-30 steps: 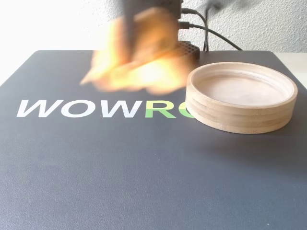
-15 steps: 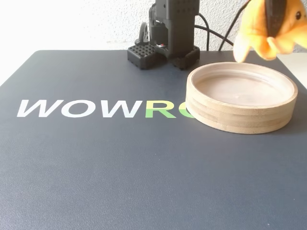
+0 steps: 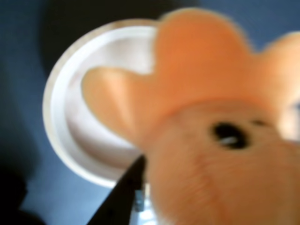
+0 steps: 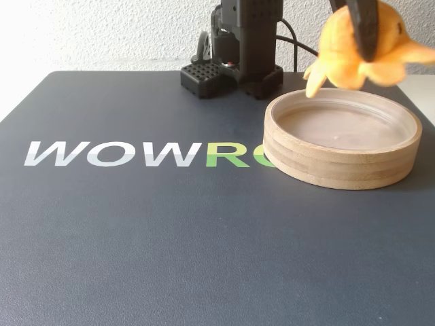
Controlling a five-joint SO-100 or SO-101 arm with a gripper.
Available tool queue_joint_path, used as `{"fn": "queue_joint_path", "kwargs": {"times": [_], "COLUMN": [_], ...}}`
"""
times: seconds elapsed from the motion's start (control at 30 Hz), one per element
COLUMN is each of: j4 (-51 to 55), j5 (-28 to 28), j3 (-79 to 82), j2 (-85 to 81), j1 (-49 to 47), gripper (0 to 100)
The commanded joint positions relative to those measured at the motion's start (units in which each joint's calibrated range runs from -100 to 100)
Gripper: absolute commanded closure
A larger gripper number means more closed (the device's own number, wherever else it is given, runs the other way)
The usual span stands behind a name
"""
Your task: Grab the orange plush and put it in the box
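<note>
Orange plush [image 4: 350, 54] clamped in gripper [image 4: 363, 30] above box [image 4: 340, 170], face visible only in wrist view

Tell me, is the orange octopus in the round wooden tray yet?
Not yet, but nearly. Done: the gripper has grabbed the orange plush and lifted it off the mat. Happening now: the plush hangs in the air above the back rim of the box, and the wrist view shows the tray beneath it. Left: open the jaws so the plush lands inside the empty tray.
</note>
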Motion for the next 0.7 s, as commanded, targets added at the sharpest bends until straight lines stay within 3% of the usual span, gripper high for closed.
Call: {"fn": "queue_joint_path", "kwargs": {"times": [0.0, 0.1, 0.23, 0.43, 0.47, 0.63, 0.67], "j4": [0.0, 1.3, 5.9, 6.7, 6.3, -1.6, -4.2], "j5": [-0.2, 0.0, 0.5, 8.0, 8.8, 14.1, 16.0], "j3": [0.5, 0.0, -2.4, -6.4, -6.4, -2.9, -1.6], "j2": [-1.5, -1.6, -1.7, -1.7, -1.7, -1.7, -1.7], "j1": [0.3, 1.0, 6.7, 20.9, 22.8, 31.3, 32.4], "gripper": [52, 46, 45, 46, 49, 81, 94]}}
